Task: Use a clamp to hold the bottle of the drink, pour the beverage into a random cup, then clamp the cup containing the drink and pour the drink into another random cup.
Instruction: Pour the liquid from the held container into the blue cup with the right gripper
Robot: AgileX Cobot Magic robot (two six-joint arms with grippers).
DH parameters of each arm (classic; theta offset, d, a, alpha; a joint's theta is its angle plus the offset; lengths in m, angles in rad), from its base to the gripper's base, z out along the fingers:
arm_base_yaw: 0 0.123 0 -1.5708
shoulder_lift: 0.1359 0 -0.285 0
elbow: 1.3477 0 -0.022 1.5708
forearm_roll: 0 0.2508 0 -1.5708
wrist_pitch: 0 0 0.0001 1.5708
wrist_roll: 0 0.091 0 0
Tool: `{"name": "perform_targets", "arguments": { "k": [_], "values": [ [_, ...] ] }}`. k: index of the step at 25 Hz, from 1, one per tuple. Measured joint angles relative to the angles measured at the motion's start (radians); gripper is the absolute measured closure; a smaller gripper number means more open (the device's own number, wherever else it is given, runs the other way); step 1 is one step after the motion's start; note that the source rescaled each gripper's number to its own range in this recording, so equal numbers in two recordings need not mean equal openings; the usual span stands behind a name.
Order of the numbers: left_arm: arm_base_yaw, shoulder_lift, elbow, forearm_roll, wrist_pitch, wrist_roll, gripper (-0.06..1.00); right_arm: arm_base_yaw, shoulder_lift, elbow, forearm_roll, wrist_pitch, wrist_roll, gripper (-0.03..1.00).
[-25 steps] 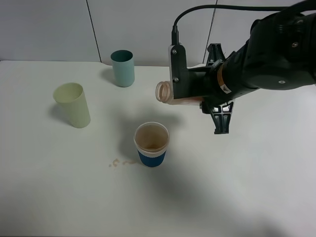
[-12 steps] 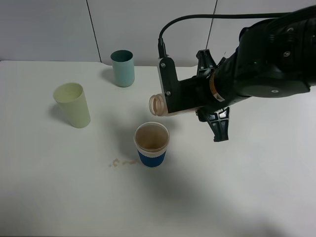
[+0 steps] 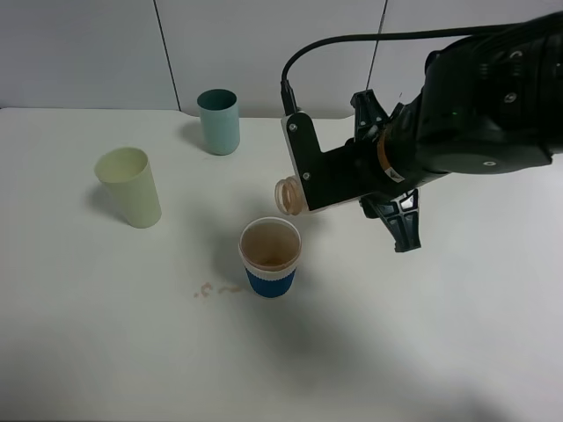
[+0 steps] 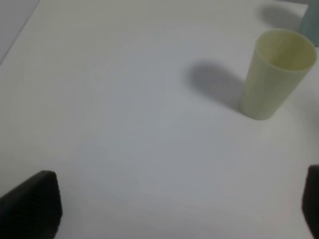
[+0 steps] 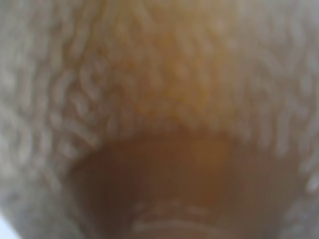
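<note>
Bottle [image 3: 288,194] mostly hidden behind R arm [image 3: 475,105]; R wrist view blurred.

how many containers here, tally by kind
cups: 3 (pale green tumbler, teal cup, blue-sleeved cup)
bottles: 1 (clear bottle, tipped over the blue-sleeved cup)
total: 4

No text, brand, number or sign is showing legibly in any view; the bottle [image 3: 288,193] is presenting only a blurred, unreadable surface.
</note>
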Motion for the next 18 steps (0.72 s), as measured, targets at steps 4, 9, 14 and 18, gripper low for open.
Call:
{"name": "perform_targets", "arguments": {
  "k": [4,9,14,18],
  "values": [
    [0.000,0.000,0.000,0.000,0.000,0.000,0.05,0.000,0.054,0.000,-0.006,0.006,0.000,0.94],
    [0.000,0.000,0.000,0.000,0.000,0.000,0.05,0.010,0.093,-0.003,-0.006,-0.009,0.000,0.94],
    [0.000,0.000,0.000,0.000,0.000,0.000,0.05,0.015,0.096,-0.053,-0.008,-0.016,0.003,0.95],
    [0.000,0.000,0.000,0.000,0.000,0.000,0.05,0.015,0.096,-0.088,-0.038,0.001,0.010,0.95]
  ]
}}
